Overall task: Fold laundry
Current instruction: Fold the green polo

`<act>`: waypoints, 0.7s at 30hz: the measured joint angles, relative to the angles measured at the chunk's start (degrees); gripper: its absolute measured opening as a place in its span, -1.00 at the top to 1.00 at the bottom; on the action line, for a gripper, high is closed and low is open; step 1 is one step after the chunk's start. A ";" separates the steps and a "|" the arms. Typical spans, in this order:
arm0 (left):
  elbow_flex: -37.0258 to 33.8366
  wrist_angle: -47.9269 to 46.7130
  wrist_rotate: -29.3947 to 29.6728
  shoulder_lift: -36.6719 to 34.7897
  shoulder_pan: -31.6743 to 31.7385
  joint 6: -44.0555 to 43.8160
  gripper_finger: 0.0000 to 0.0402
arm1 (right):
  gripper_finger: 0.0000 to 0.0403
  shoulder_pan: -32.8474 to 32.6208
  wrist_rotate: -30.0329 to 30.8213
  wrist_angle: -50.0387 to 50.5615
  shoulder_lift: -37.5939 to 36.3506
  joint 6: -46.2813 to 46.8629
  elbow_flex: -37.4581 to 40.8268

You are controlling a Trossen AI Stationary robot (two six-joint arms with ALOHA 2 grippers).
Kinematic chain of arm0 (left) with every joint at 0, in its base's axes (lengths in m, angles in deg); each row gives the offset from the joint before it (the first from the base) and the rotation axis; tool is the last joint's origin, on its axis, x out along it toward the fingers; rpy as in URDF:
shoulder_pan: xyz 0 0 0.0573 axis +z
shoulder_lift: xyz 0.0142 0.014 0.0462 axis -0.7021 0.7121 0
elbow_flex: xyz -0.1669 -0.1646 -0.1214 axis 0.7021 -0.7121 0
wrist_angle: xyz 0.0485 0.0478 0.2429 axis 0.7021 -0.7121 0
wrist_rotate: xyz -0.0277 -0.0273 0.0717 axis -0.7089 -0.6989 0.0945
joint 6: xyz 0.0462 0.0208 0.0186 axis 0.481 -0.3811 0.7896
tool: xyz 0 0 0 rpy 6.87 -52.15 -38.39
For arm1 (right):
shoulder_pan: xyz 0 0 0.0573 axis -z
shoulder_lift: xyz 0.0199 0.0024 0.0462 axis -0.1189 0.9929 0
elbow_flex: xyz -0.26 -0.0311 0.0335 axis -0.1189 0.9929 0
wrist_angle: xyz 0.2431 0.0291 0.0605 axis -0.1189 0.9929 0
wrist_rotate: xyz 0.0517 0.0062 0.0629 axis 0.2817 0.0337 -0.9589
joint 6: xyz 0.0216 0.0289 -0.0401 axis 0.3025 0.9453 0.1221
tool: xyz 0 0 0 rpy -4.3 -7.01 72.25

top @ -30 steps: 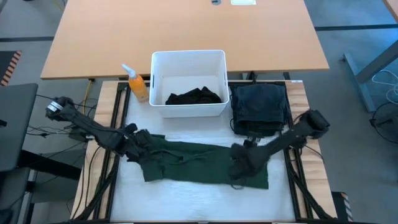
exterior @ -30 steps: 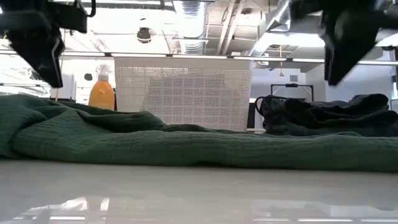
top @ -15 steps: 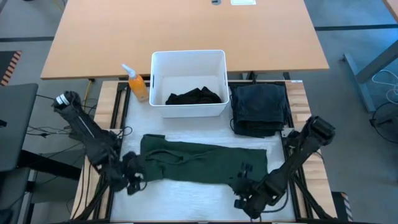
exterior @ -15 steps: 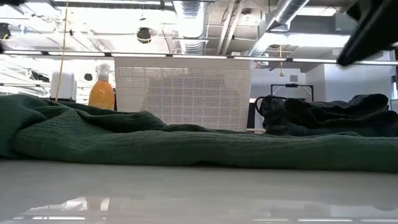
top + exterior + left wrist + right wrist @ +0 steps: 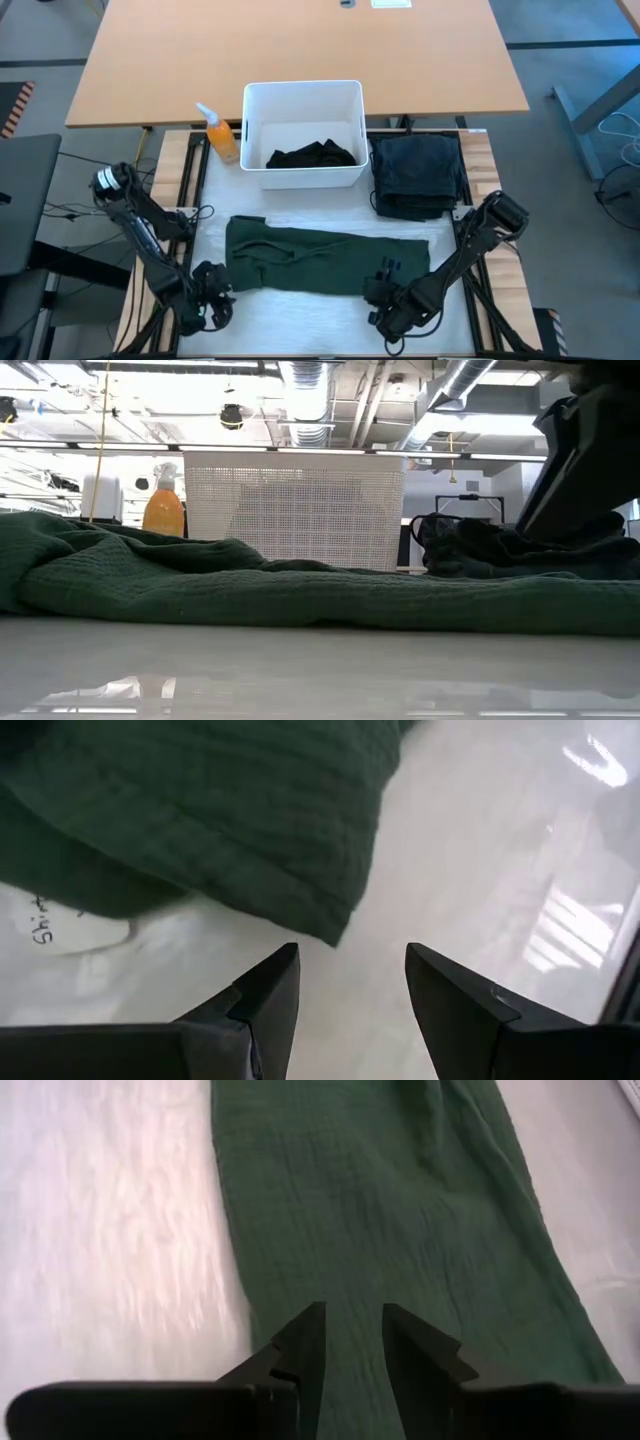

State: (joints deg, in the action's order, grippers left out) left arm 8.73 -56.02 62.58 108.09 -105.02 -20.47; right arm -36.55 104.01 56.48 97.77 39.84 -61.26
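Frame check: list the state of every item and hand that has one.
Green shirt: flat on the table, folded lengthwise.
Navy trousers: folded, beside the bin.
Black clothing: crumpled inside the white bin.
Spray bottle: upright.
Left hand: open, empty.
Right hand: open, over the shirt.

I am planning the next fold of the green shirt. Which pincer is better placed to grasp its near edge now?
The right pincer, probably. Its open fingers point over the green shirt, at its near right edge. The left pincer, also open, is over bare table just off the shirt's near left corner.
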 joint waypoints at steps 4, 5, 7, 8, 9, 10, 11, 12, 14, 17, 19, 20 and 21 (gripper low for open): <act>0.00 -1.02 3.33 0.44 -0.28 -0.69 0.15 | 0.37 0.00 -0.64 0.60 -0.03 -0.05 0.00; 0.00 -1.59 3.99 0.29 -0.27 -1.01 0.15 | 0.37 0.00 -0.74 0.80 -0.05 -0.05 0.00; 0.00 -3.66 4.61 -0.36 -0.26 -2.12 0.15 | 0.37 0.01 -0.84 1.26 -0.06 -0.14 0.00; 0.00 -4.76 4.64 -0.66 -0.26 -2.77 0.15 | 0.37 0.06 -0.87 1.38 -0.06 -0.14 0.00; 0.00 -5.64 4.39 -0.82 -0.26 -3.36 0.15 | 0.37 0.14 -0.88 1.38 -0.06 -0.14 0.00; 0.00 -6.36 4.07 -0.88 -0.26 -3.53 0.15 | 0.37 0.27 -0.91 1.37 -0.06 -0.10 0.00; -0.01 -6.72 3.88 -0.88 -0.26 -3.49 0.15 | 0.37 0.40 -1.05 1.34 -0.06 0.06 0.00; -0.02 -6.72 3.86 -0.88 -0.26 -3.35 0.15 | 0.37 0.44 -1.34 1.19 0.03 0.32 0.00; -0.02 -5.97 4.15 -0.88 -0.20 -2.84 0.15 | 0.37 0.82 -1.47 0.82 0.14 0.47 0.05; -0.02 -4.72 4.37 -0.90 0.41 -0.84 0.15 | 0.37 1.25 -1.68 -3.01 0.13 0.31 1.85; -0.02 -3.80 4.53 -0.90 0.99 0.72 0.15 | 0.37 1.55 -1.87 -5.00 0.21 0.08 3.14; -0.02 -3.31 4.59 -0.90 1.39 1.41 0.15 | 0.37 1.60 -2.05 -5.43 0.21 0.22 3.71; -0.02 -2.90 4.59 -0.90 1.85 2.30 0.15 | 0.37 1.85 -2.15 -5.61 0.21 0.44 4.14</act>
State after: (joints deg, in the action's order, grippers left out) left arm 8.71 -58.92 67.16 107.19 -103.17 -18.17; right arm -34.70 101.87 50.87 97.97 40.28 -57.12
